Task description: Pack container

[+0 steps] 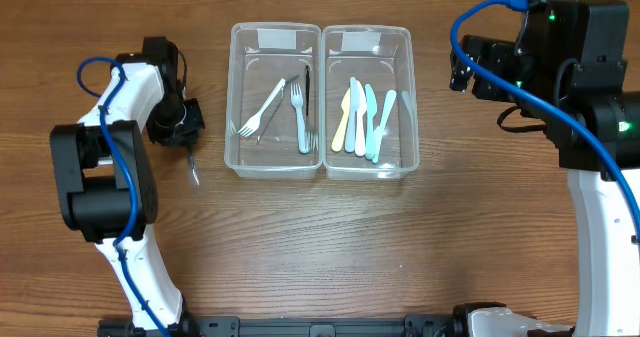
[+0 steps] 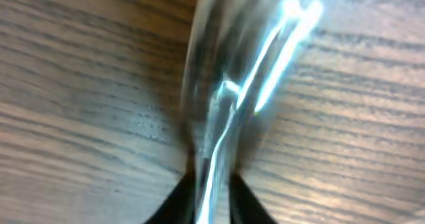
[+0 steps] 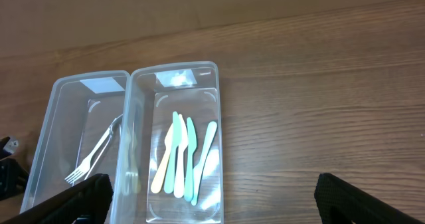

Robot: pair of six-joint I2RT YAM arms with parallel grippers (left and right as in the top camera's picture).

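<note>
**Stray utensil gripped beside the boxes**

Down at the desk (image 1: 320,247) with the left end effector (image 2: 212,207), clamped on a clear utensil (image 1: 193,169) lying just left of the two containers. From the left wrist, only a blurred, glinting strip pinched between the dark fingertips (image 2: 176,201); too smeared to tell fork from knife. Gripped near one end, probably to leave the rest free to drop in lengthwise. Apparently not yet lifted, going by the overhead view.

Sorted by kind inside: forks (image 1: 299,112) and one dark piece (image 1: 307,85) in the left container (image 1: 232,97), pastel knives (image 1: 360,117) laid side by side in the right container (image 1: 408,97). Set wall to wall at mid-desk, likely to keep both within reach of either arm.

Parked well off to the right with the right end effector (image 3: 219,204), jaws wide apart and holding nothing, seemingly to stay out of the left arm's path.

Next, as a judgement: lifting, carrying over the near wall, releasing into the matching box.
</note>
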